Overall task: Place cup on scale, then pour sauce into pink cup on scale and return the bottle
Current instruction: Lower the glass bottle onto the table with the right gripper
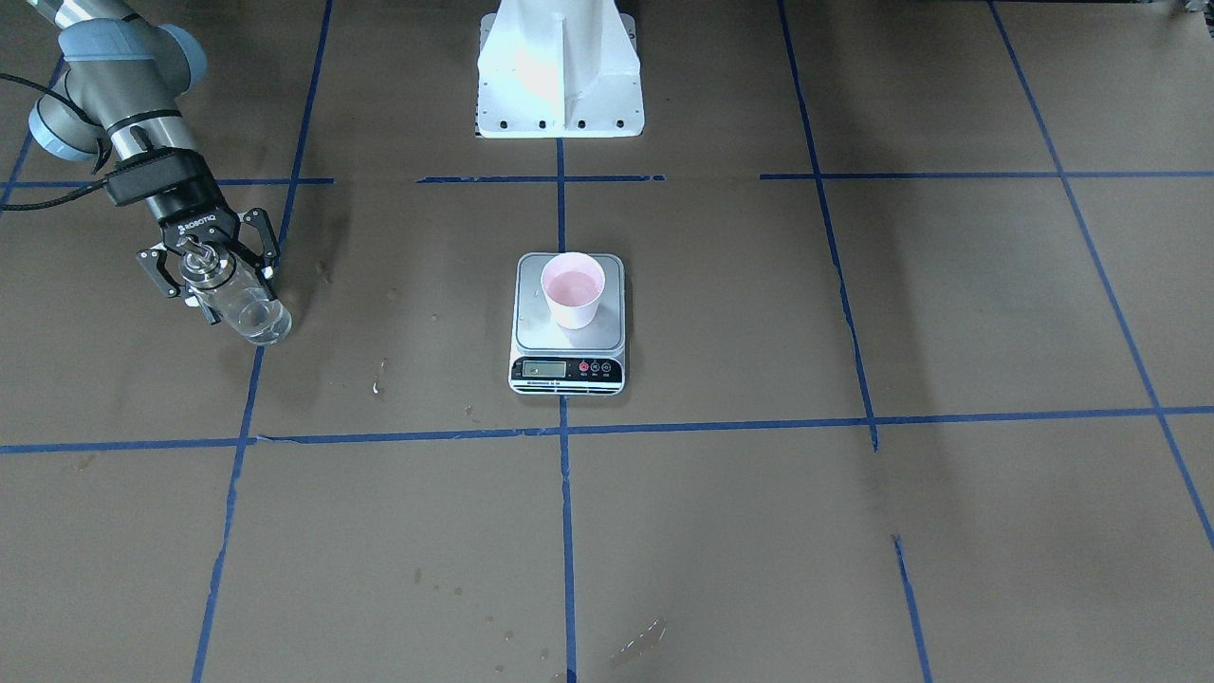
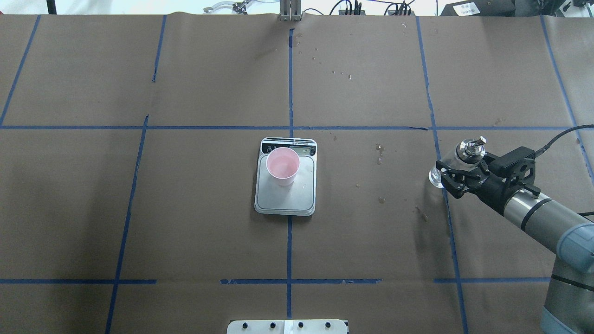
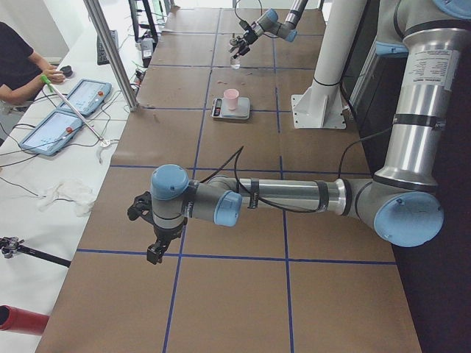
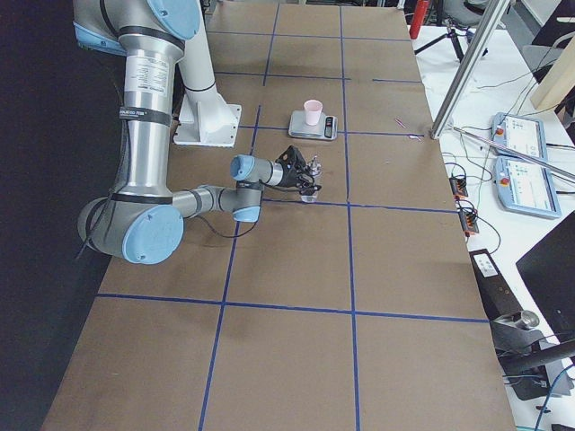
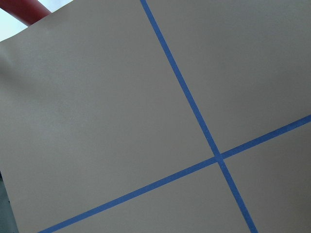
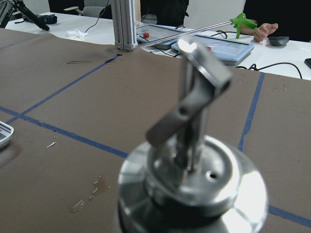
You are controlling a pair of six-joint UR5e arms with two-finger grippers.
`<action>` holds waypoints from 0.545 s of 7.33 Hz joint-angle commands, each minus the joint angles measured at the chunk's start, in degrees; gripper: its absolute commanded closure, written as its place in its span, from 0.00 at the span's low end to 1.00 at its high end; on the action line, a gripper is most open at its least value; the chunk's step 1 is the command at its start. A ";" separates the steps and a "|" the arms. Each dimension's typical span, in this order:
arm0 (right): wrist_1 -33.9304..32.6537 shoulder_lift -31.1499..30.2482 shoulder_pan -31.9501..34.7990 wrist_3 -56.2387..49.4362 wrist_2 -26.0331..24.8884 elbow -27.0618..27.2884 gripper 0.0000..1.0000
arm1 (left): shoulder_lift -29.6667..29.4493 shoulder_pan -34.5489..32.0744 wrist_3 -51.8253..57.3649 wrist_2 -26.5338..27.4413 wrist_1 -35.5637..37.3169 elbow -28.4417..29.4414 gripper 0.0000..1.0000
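The pale pink cup (image 1: 573,289) stands upright on the silver platform of the scale (image 1: 533,327), toward its display end; it also shows in the overhead view (image 2: 283,166) on the scale (image 2: 287,199). The clear glass bottle (image 1: 248,313) with its metal cap is held tilted over the table far to the robot's right. My right gripper (image 1: 220,285) reaches in from the side and is shut on the bottle (image 2: 436,175) below the cap. The cap and spout fill the right wrist view (image 6: 194,184). My left gripper (image 3: 156,250) hangs far off on the left; it is empty, but I cannot tell whether it is open or closed.
The white robot base (image 1: 560,71) stands behind the scale. Blue tape lines (image 1: 566,427) grid the brown paper. Small wet spots (image 2: 379,153) lie between scale and bottle. Operators' tablets (image 3: 73,99) and a metal post (image 3: 114,51) are on the far side.
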 commanded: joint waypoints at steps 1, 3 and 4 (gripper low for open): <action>-0.03 0.00 0.08 -0.12 0.04 0.03 0.67 | 0.00 0.00 -0.03 0.00 0.00 0.00 0.00; -0.03 0.00 0.08 -0.29 0.04 -0.06 0.58 | 0.00 0.00 -0.03 0.00 0.00 0.00 0.00; -0.12 0.00 0.08 -0.29 0.04 -0.06 0.48 | 0.00 0.00 -0.12 0.00 0.00 0.00 0.00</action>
